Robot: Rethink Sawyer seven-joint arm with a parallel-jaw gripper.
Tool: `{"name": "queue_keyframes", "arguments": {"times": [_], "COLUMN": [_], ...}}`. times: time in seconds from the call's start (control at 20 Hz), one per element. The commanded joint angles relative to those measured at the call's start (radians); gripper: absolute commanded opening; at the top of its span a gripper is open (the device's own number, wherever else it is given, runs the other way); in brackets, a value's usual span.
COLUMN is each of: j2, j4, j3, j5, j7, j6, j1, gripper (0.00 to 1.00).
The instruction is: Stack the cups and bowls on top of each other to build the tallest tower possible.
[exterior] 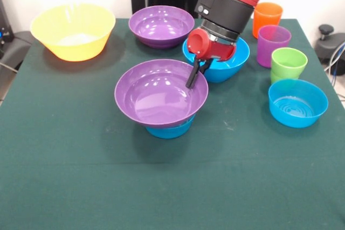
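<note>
The tower stands at the table's middle: a wide purple bowl (156,98) rests on a small blue bowl (168,129). My gripper (197,75) reaches down from the red and black arm to the purple bowl's far right rim. A second purple bowl (160,25) and a large yellow bowl (73,30) stand at the back. A large blue bowl (229,64) sits right behind the gripper. The orange cup (268,17), purple cup (273,44) and green cup (288,63) line up at the right, with a small blue bowl (298,103) in front. The light blue cup is out of view.
The green table cloth (172,187) stretches bare towards the camera. The arm's wrist (226,12) hangs over the large blue bowl. Dark equipment (329,39) stands off the table's right edge.
</note>
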Motion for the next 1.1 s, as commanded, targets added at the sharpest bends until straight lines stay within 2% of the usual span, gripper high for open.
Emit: {"name": "queue_keyframes", "arguments": {"times": [0.05,0.45,1.1], "j2": [0.015,0.032,0.036], "j4": [-0.017,-0.02,-0.022], "j3": [0.095,0.098,0.097], "j5": [0.011,0.006,0.002], "j7": [0.051,0.062,0.057], "j6": [0.079,0.042,0.044], "j1": [0.011,0.007,0.009], "gripper": [0.0,0.0,0.0]}}
